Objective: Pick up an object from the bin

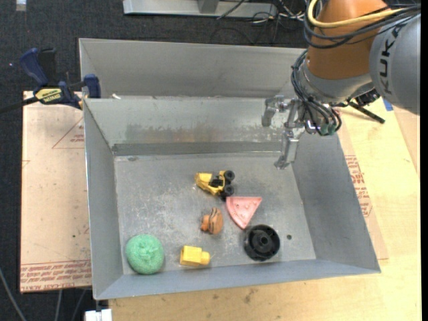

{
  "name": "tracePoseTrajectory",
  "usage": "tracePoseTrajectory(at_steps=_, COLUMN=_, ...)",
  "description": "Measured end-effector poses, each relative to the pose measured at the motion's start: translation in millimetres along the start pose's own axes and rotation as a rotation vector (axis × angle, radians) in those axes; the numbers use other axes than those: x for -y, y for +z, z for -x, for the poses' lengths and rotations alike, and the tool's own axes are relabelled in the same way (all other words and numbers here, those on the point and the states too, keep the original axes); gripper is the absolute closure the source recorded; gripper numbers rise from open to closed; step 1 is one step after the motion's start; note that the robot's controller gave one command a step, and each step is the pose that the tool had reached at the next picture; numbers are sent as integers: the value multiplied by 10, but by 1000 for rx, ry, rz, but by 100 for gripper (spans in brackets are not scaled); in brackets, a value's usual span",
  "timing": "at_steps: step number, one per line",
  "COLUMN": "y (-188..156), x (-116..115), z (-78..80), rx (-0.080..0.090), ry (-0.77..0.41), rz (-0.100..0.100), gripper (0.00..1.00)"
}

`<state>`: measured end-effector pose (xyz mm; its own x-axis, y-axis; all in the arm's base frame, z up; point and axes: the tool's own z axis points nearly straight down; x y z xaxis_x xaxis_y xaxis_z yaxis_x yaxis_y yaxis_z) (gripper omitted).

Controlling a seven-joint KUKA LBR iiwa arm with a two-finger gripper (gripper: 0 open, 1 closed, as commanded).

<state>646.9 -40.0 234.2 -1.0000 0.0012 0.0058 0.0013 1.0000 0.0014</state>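
My fingers (281,142) hang spread and empty by the back right wall of the scuffed grey metal bin (167,122); a yellow toy truck (214,182) lies nearest.

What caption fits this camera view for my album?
End effector hangs by the grey bin's back wall, apart from yellow toy vehicle and pink triangle.

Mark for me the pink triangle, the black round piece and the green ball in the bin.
pink triangle (242,209), camera view, middle of its flat face.
black round piece (261,242), camera view, its centre.
green ball (144,253), camera view, middle of its top.
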Motion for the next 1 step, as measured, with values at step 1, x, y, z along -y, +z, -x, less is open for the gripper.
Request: tracePoseTrajectory(at_steps=1, y=-54, x=-1, z=13, rx=9, ry=-1, rz=-1, gripper=0)
